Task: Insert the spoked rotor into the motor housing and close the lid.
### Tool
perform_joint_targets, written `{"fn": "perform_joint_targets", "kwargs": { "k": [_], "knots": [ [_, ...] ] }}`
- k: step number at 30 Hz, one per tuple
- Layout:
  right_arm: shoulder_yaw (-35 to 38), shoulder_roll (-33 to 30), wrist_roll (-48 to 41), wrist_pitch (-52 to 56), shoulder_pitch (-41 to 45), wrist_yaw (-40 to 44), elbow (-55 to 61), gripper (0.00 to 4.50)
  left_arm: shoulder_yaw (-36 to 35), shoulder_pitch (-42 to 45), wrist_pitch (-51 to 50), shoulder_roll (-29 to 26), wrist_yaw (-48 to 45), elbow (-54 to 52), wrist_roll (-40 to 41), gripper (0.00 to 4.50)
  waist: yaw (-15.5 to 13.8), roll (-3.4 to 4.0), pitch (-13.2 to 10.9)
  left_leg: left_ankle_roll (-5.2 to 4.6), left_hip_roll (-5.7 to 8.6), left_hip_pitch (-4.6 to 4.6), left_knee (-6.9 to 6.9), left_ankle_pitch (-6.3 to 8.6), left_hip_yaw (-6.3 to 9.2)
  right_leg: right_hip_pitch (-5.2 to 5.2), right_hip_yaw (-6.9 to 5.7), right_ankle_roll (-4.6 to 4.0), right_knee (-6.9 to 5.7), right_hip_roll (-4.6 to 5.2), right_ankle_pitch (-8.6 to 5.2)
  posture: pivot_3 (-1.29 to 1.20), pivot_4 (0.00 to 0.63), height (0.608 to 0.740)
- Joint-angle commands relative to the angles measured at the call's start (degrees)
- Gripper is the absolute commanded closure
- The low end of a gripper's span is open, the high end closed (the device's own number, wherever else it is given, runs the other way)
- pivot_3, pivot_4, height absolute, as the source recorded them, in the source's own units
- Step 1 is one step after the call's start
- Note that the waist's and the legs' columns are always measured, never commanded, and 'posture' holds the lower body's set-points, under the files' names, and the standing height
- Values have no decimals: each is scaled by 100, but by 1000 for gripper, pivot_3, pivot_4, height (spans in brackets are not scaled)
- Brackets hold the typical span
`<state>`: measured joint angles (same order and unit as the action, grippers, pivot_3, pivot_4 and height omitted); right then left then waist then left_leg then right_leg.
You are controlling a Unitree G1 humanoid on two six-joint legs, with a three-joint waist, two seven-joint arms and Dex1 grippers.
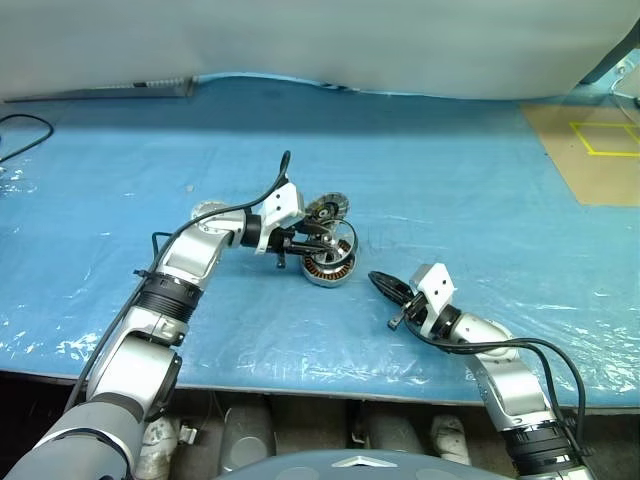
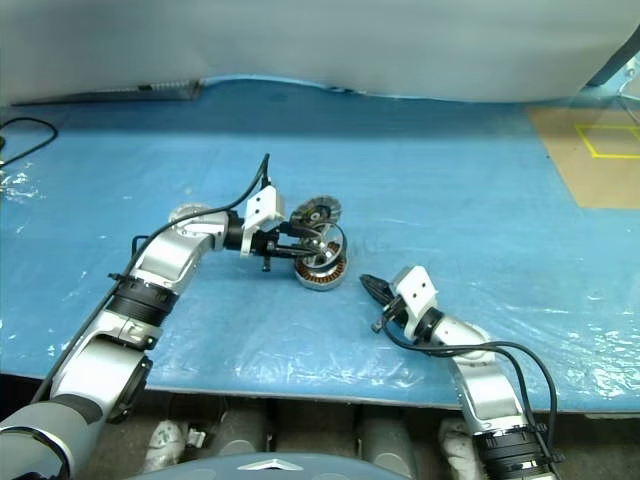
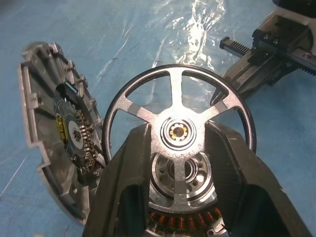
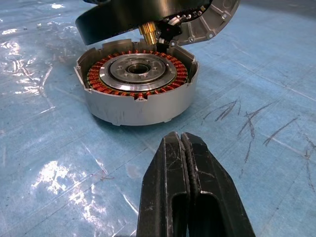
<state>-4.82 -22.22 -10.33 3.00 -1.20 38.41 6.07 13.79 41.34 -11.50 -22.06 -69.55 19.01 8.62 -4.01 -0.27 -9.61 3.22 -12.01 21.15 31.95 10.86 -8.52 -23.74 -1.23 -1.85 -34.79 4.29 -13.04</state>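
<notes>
A blue plastic sheet, wrinkled and glossy in places, is spread over the work surface. Along its far edge a pale grey drape is seen, and a brown board with a yellow square outline lies at the far right. A black cable is looped at the far left.

The motor housing is set flat on the sheet near the middle, its open top showing a ring of copper windings around a metal centre; nothing is seated in it. The spoked rotor is held just above the housing, clamped between the fingers of the left gripper. The lid is propped on edge just beside the housing. The right gripper is pointed at the housing from nearby, fingers pressed together, empty.
</notes>
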Motion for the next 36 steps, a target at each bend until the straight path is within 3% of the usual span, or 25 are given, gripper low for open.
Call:
{"fn": "perform_joint_targets", "kwargs": {
  "k": [1,34,35,36],
  "knots": [
    [-9,30,-12,-95,59,-8,65,4500,19,112,100,-52,-3,-76,-43,3172,0,0,0,0,0,0,2,0,0,0,0,0,-1,0,0,0,150,740],
    [-80,35,103,-95,183,-7,-74,4500,176,2,32,-123,-9,125,-307,3172,2,0,0,-1,-4,0,17,0,1,1,1,-1,-10,-1,0,0,150,740],
    [-80,35,104,-96,184,-8,-77,4500,174,13,24,-114,-20,131,-296,2462,2,0,0,-1,-4,0,17,0,1,1,1,-1,-10,-1,0,0,150,740],
    [-80,35,106,-97,185,-9,-79,4500,172,21,23,-104,-31,132,-286,2167,2,0,0,-1,-4,0,17,0,1,1,1,-1,-10,-1,0,0,150,740]
  ]
}}
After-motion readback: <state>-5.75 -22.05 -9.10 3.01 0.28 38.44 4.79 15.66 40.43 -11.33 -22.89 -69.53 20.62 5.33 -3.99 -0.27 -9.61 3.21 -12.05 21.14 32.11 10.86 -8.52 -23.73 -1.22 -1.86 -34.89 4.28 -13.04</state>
